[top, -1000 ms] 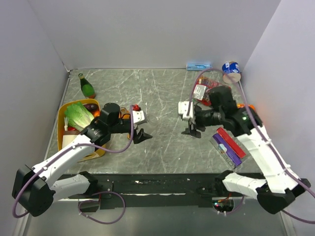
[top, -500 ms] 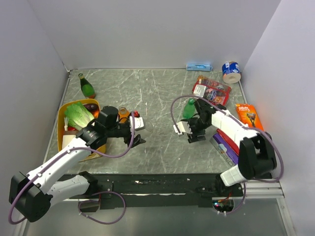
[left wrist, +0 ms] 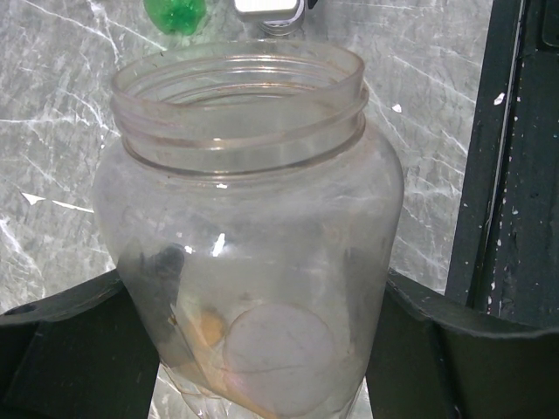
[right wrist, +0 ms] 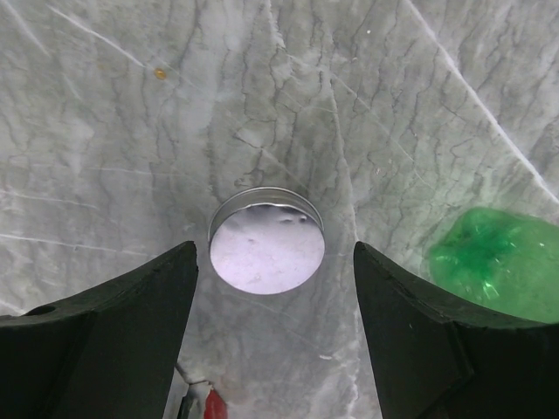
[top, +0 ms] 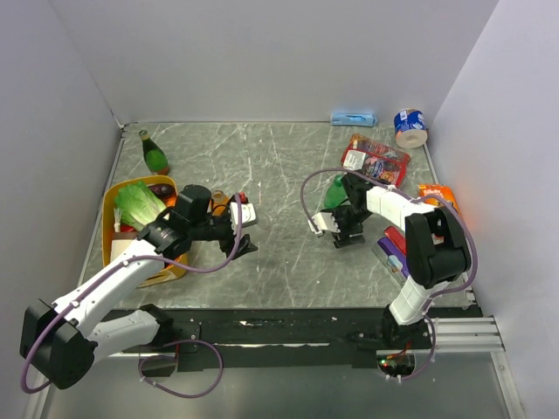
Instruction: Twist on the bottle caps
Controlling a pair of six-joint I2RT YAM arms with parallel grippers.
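Observation:
My left gripper (left wrist: 262,349) is shut on the clear bottle (left wrist: 253,218), which stands upright between the jaws with its threaded mouth uncapped. From above, the left gripper (top: 247,231) sits left of centre, and the orange bottle (top: 218,201) peeks out behind its wrist. The right gripper (right wrist: 275,323) hangs open over the table. A silver round cap (right wrist: 266,237) lies flat just ahead of its fingertips, touching neither. The green bottle (right wrist: 502,262) stands to the right of that cap, and in the top view it (top: 334,192) is just behind the right gripper (top: 342,236).
A yellow tray (top: 112,229) with lettuce sits at the left, and a dark-green bottle (top: 155,155) behind it. A red snack packet (top: 374,160), a blue-and-white can (top: 410,125), an orange box (top: 437,196) and a purple-red box (top: 397,246) crowd the right side.
The right arm has moved to the right and dropped low over the cap beside the green bottle, its jaws a little wider. The left gripper has held its grip and barely shifted.

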